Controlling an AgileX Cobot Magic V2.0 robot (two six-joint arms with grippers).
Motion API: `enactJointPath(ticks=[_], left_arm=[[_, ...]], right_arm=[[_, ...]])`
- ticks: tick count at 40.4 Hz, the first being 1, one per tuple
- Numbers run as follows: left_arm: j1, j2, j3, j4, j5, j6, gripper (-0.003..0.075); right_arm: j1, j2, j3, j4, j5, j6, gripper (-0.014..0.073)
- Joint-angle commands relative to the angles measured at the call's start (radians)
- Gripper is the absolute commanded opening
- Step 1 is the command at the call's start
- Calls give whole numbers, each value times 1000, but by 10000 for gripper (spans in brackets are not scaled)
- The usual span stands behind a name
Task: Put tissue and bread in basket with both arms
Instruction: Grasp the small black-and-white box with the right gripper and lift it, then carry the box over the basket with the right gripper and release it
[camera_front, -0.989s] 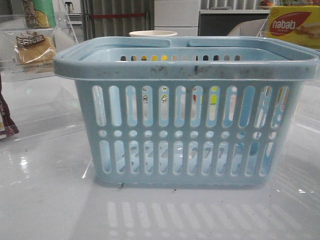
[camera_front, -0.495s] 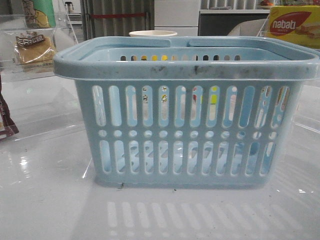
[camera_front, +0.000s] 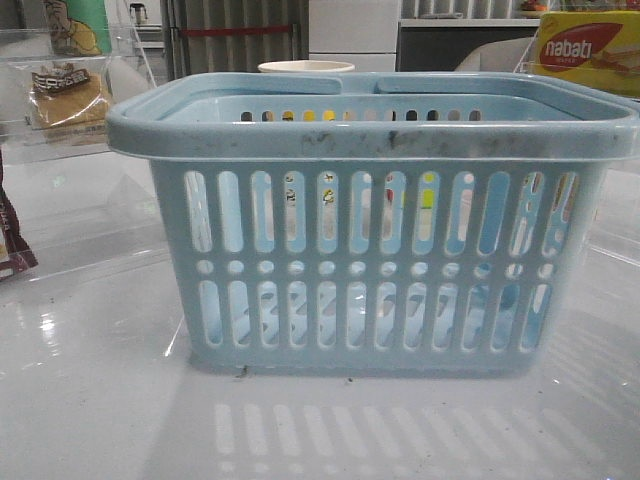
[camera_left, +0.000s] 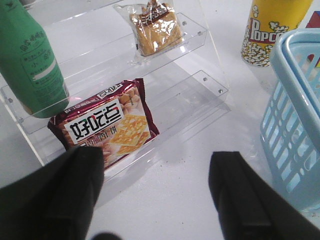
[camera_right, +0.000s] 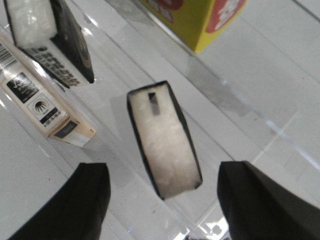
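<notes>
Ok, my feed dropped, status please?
Left tool open, short of the bread. Right tool open over the tissue. Basket waiting. Snack packet near left tool.

A mock shop set-up is showing here: clear acrylic tiered shelves (camera_left: 200, 60) are displaying packaged goods on a glossy white counter (camera_front: 100, 400), a blue shopping basket (camera_front: 370, 220) is standing in the middle, and a nabati box (camera_front: 588, 50) and a popcorn tub (camera_left: 272, 27) are sitting alongside.
</notes>
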Motion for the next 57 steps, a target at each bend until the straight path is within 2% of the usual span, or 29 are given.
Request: enactJointPath(ticks=[1,4,9,15,29,36,46,57], left_arm=[[-7,3,-28,-12,-78,-7,509],[-7,3,-28,-12,-78,-7,509],[-7,3,-28,-12,-78,-7,509],[-7,3,-28,-12,-78,-7,509],[-7,3,-28,-12,-78,-7,509],[-7,3,-28,-12,-78,-7,509],[-7,3,-28,-12,-78,-7,509],[-7,3,-28,-12,-78,-7,509]], right_arm=[[-8,-24,-51,-19,-75,-1,549],[-8,-13,-54,-18,-75,-1,483],[-8,-5,-55,-18,-74,-1,311],[-6,-19,-58,-11,-72,-1,211],[-2,-213,-58,43,2,-1,202],[45,-378,-58,53,61,-11,202],[235,-553,-57,69,135,-63,202],[480,-567,-28,178,171,-126,202]])
